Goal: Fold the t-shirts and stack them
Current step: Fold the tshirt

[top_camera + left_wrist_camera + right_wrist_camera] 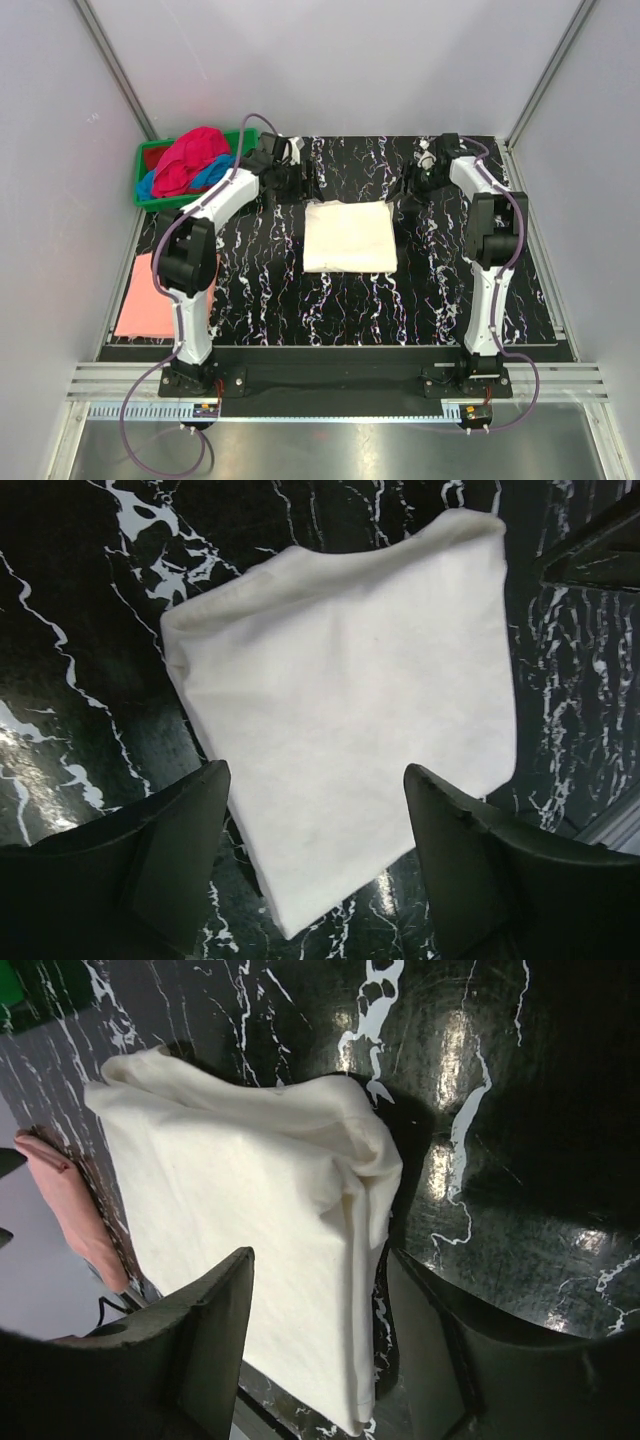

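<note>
**Cream tee folded, fingers open**

The folded cream cloth t-shirt point(348, 236) lies flat mid black marbled surface point(260, 290). It looks soft, light and limp, and likely unfolds if one layer is pinched, so grip the edge corners through all layers. The left fingers point(170, 850) and right fingers point(200, 1350) are spread, holding nothing.

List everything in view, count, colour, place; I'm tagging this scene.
cream t-shirt: one, off-white, folded, table centre
pink t-shirt: one, salmon pink, flat at the table's left edge
magenta t-shirts: heap, count unclear, magenta-red, in the crate
blue t-shirts: count unclear, blue, in the crate beside the magenta ones
crate: one, green, far left corner
table: one, black with white veins
left arm: one, white and black, near left
right arm: one, white and black, near right
left tool: one, black, open, over the cream t-shirt's far left
right tool: one, black, open, over its far right
</note>
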